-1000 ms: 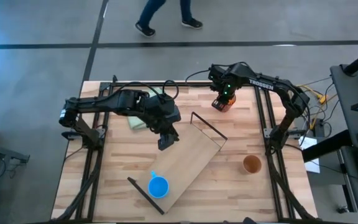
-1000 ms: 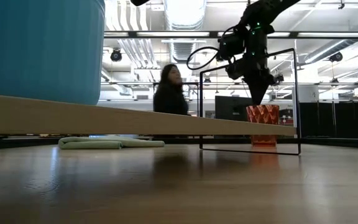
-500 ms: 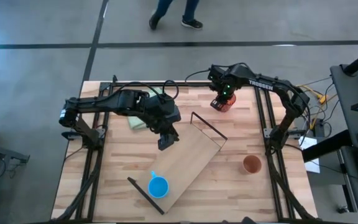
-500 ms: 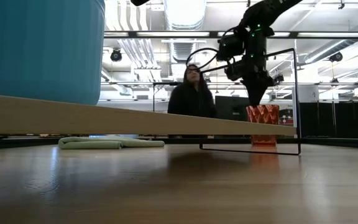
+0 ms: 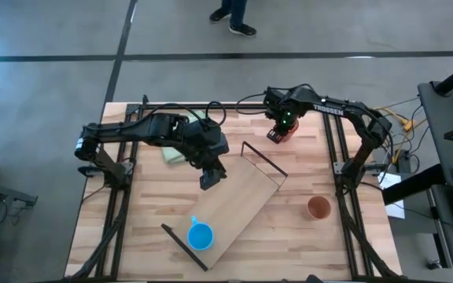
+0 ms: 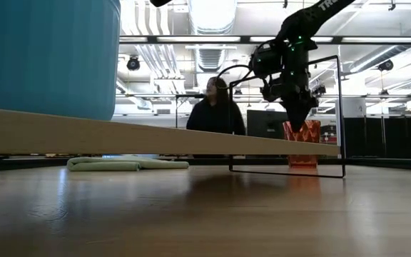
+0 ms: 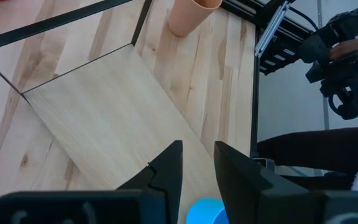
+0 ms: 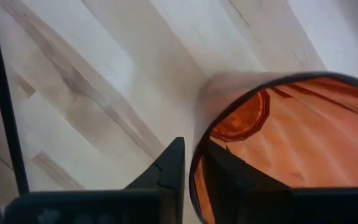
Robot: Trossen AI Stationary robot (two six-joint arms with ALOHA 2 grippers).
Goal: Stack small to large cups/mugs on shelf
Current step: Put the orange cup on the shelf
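Note:
The red ribbed tumbler (image 5: 288, 134) stands upright on its base (image 6: 302, 161) on the tabletop, beyond the shelf's far frame end. My right gripper (image 5: 283, 127) comes down on its rim and is shut on it. The blue mug (image 5: 200, 236) stands on the light-wood shelf (image 5: 238, 206) near its near end. The brown-orange cup (image 5: 318, 207) stands on the table to the right of the shelf. My left gripper (image 5: 208, 180) hovers over the shelf's left edge, empty, its fingers a narrow gap apart (image 7: 198, 163). My right gripper holds the tumbler's rim (image 8: 197, 163) at one side of its mouth. One finger (image 8: 224, 171) is inside the tumbler and one finger (image 8: 169, 168) is outside. The fingers come from above, pointing down. The tumbler stands upright on the table.
A folded green cloth (image 5: 173, 154) lies on the table at the far left, under my left arm. The shelf's black frame ends (image 5: 263, 163) stand up from the table. A person (image 6: 216, 107) shows in the room beyond the table.
My right gripper has gone down a little onto the tumbler's mouth. The tumbler has stayed where it was. My left arm has kept still.

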